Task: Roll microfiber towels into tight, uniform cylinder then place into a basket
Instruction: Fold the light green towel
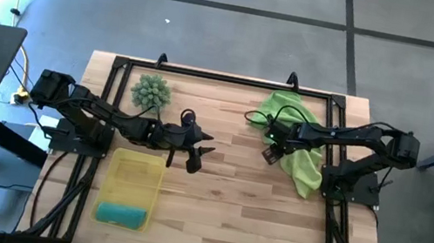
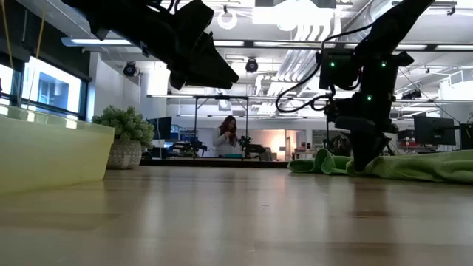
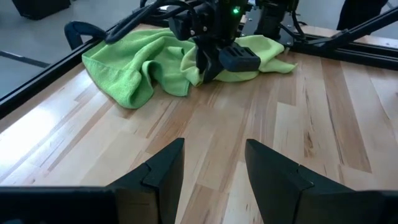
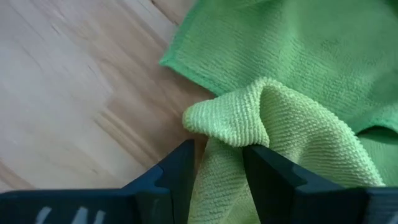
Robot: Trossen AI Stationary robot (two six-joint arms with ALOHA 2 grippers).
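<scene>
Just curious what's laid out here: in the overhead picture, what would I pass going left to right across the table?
Yellow basket with a rolled teal towel inside → left arm's fingers, open over bare wood → right arm's fingers, still apart around a fold of cloth → lime green towels.

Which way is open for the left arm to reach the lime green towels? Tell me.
Probably yes, straight across: bare wood lies between the left gripper, fingers apart, and the lime green towels. Only the right gripper, still open around a fold there, crowds the near edge.
</scene>
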